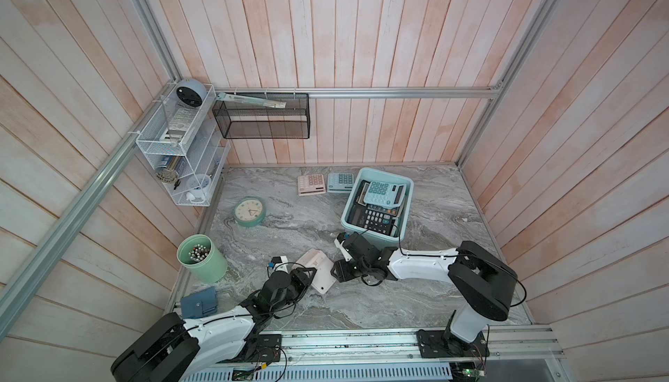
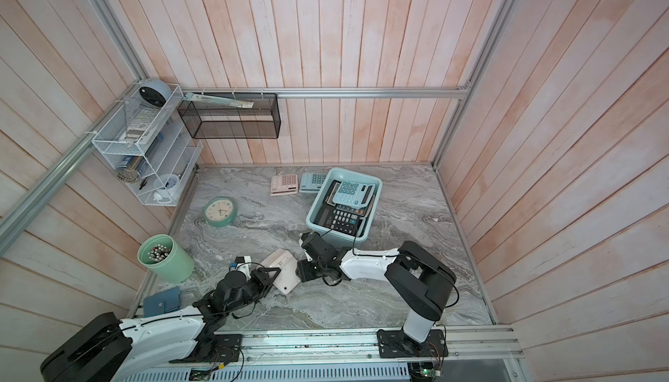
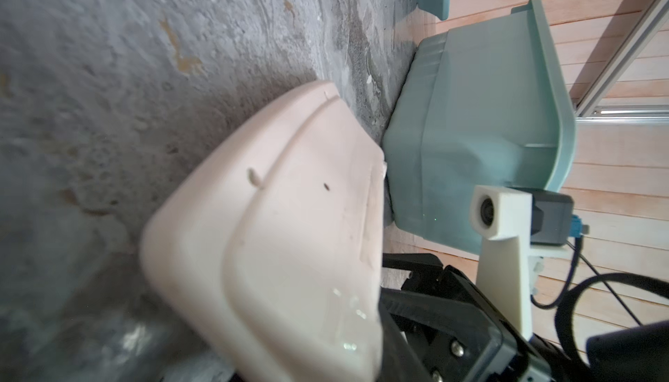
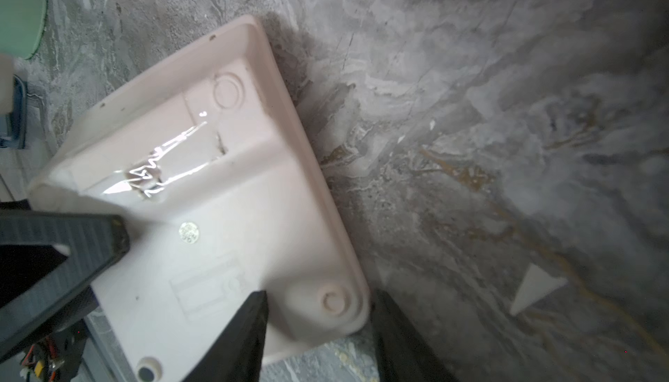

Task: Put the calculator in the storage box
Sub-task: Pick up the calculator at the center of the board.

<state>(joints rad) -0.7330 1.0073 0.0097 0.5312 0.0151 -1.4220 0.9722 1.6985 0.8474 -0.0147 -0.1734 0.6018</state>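
Observation:
A pale pink calculator [image 1: 320,271] [image 2: 284,266] sits tilted, back side up, at the front middle of the marble table between my two grippers. My right gripper [image 1: 335,271] [image 4: 320,295] is part open at one corner, its two fingers on either side of the round foot there. My left gripper [image 1: 307,277] [image 2: 271,277] holds the opposite edge; one of its fingers [image 4: 72,239] lies flat on the calculator's back and the other is hidden beneath. The pink shell [image 3: 289,235] fills the middle of the left wrist view. Just behind the right gripper, the teal storage box [image 1: 347,213] [image 2: 314,213] [image 3: 488,126] holds several calculators.
A green pen cup [image 1: 201,259] and a blue wallet [image 1: 198,302] stand at the front left, with a teal clock [image 1: 249,211] further back. A pink calculator [image 1: 311,184] and a blue one [image 1: 340,182] lie by the back wall. A black mesh basket [image 1: 264,119] and white wire shelves [image 1: 173,134] hang above.

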